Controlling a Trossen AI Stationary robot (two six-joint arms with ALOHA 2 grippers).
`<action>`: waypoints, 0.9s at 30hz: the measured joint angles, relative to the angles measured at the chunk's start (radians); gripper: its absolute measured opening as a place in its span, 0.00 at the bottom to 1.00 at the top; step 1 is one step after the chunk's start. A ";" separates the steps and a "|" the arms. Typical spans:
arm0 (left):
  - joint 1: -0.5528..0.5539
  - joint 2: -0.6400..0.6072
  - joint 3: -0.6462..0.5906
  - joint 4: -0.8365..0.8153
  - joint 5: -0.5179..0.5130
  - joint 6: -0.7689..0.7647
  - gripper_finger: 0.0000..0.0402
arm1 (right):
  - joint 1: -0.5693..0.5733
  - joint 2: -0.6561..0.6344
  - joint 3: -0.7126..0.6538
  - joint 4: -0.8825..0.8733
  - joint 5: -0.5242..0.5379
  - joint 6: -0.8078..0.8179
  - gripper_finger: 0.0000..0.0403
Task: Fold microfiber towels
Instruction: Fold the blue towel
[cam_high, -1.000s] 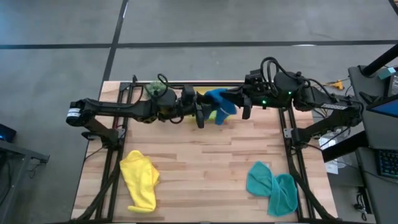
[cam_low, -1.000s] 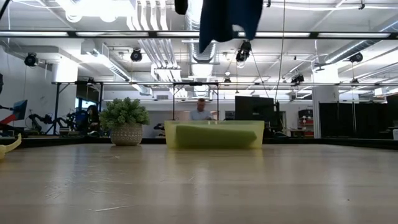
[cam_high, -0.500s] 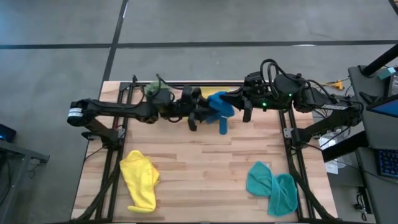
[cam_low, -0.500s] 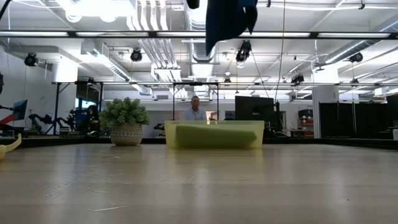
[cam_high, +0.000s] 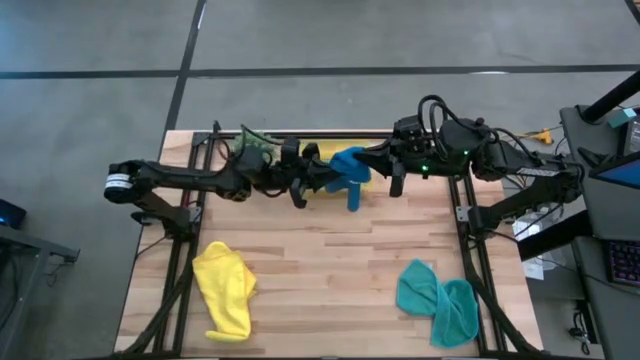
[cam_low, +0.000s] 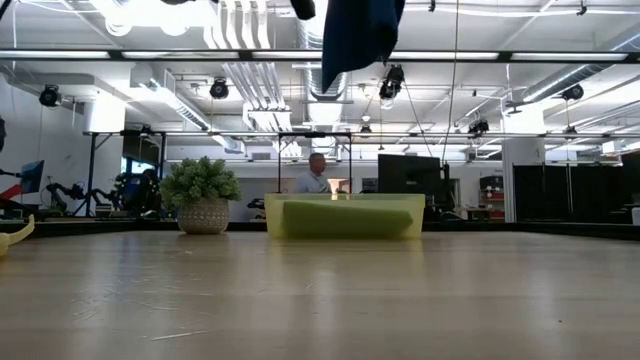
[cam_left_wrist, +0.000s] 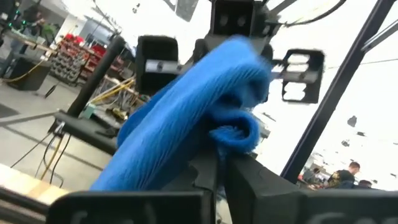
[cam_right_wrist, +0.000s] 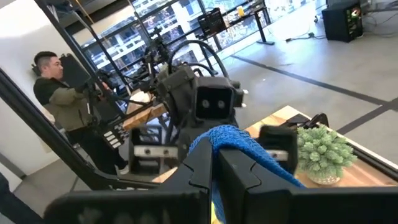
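Yellow towel (cam_high: 226, 288) and teal towel (cam_high: 438, 297) lie on the counter's (cam_high: 330, 260) near side. Farther back, the left claw (cam_high: 322, 181) and right claw (cam_high: 368, 160) both pinch the blue towel (cam_high: 349, 167) aloft before the yellow tray (cam_low: 345, 215).

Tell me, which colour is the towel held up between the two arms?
Bright blue towel; the left wrist view shows it best.
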 joint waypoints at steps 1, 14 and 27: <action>0.000 -0.015 -0.002 -0.019 0.000 0.001 0.00 | 0.000 0.000 0.000 0.000 0.002 -0.001 0.02; -0.001 -0.273 0.113 -0.858 0.014 0.191 0.00 | 0.000 0.020 -0.010 -0.164 0.097 -0.017 0.02; -0.002 -0.130 0.536 -1.542 0.135 0.356 0.00 | 0.002 0.068 -0.005 -0.136 -0.028 -0.070 0.32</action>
